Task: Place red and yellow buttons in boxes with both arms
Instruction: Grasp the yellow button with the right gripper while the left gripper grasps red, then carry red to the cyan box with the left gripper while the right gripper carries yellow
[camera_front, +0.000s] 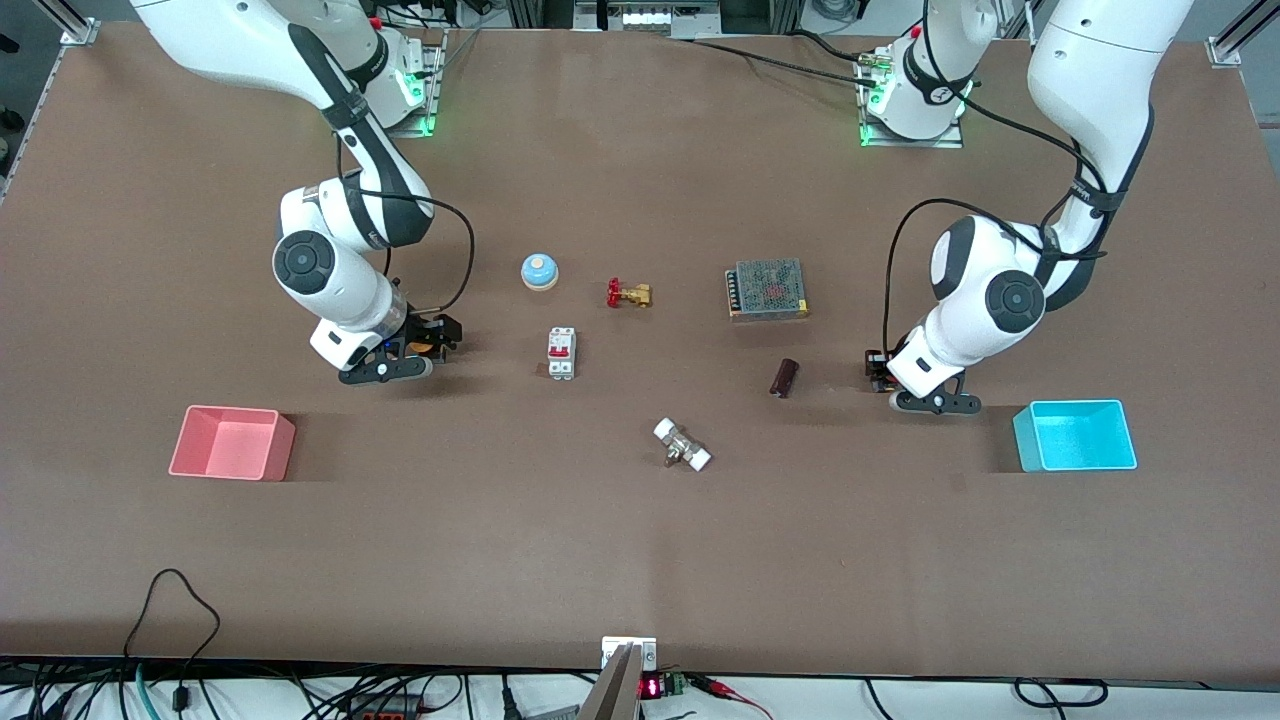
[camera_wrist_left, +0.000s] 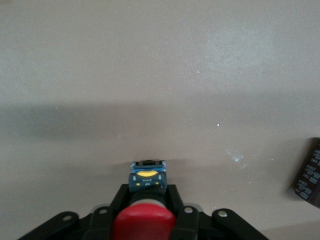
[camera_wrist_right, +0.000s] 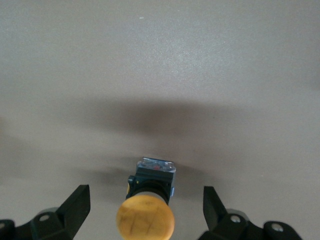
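Note:
My left gripper (camera_front: 880, 372) is low at the table, toward the left arm's end, farther from the front camera than the cyan box (camera_front: 1075, 437). In the left wrist view the left gripper (camera_wrist_left: 148, 194) is shut on the red button (camera_wrist_left: 144, 222), its fingers (camera_wrist_left: 119, 200) pressed against the black base. My right gripper (camera_front: 425, 342) is low over the table, farther from the front camera than the pink box (camera_front: 232, 442). In the right wrist view the right gripper (camera_wrist_right: 145, 200) is open, and the yellow button (camera_wrist_right: 145, 217) stands between its spread fingers (camera_wrist_right: 77, 202), untouched. Both boxes are empty.
Between the arms lie a blue dome bell (camera_front: 539, 271), a brass valve with a red handle (camera_front: 629, 294), a white and red breaker (camera_front: 561, 353), a mesh-covered power supply (camera_front: 768, 289), a dark cylinder (camera_front: 784, 378) and a white-ended fitting (camera_front: 682, 445).

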